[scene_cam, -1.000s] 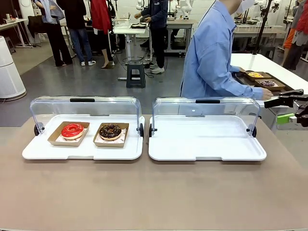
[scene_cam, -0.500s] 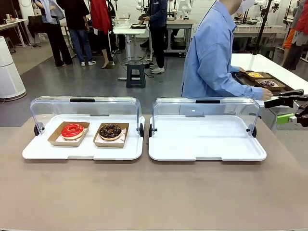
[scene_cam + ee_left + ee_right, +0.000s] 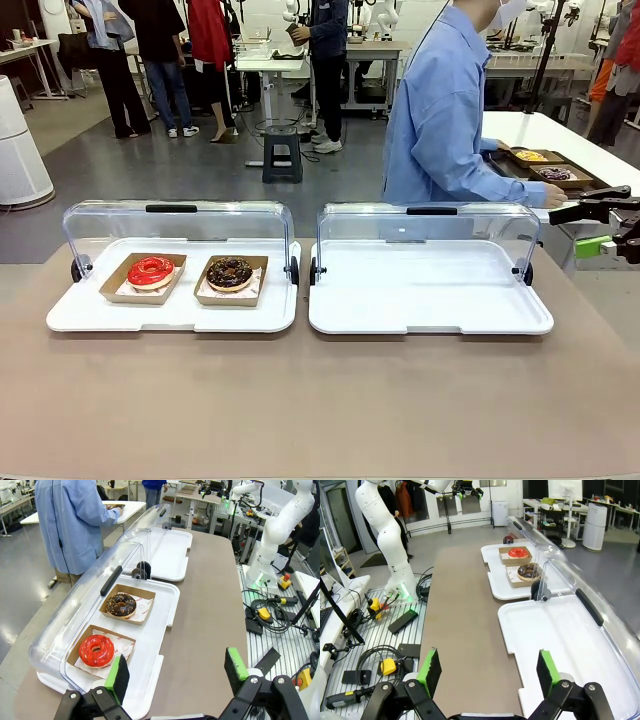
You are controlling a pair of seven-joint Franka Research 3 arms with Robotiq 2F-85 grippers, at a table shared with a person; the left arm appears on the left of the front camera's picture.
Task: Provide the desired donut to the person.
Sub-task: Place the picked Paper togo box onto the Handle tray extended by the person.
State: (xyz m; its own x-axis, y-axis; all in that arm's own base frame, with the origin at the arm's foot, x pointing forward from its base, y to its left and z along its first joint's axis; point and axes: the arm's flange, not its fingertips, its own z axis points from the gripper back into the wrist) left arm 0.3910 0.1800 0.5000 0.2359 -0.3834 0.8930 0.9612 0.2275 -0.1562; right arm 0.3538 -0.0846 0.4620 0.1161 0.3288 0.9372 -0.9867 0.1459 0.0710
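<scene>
1. Nothing on your table has shifted since the earlier frames; the person has edged slightly to the right at the far side, and both donuts sit where they sat.
2. You have two donuts to choose from, each in its own brown paper tray: the red-glazed donut on the left and the chocolate donut just beside it on the right, apart from each other.
3. Both trays rest in the left display case, a white base with its clear domed lid swung up and back.
4. Your left gripper hovers off to the left of that case, fingers spread wide with nothing between the green pads; the red-glazed donut lies just past its left finger in the wrist view.
5. Beside it, the right display case stands with its lid raised and a bare white base.
6. Your right gripper hangs over the table edge by that case, fingers fully apart and holding nothing.
7. Look across: the person in the light blue shirt stands turned sideways behind the right case, a hand reaching toward a side table that carries more donut trays.
</scene>
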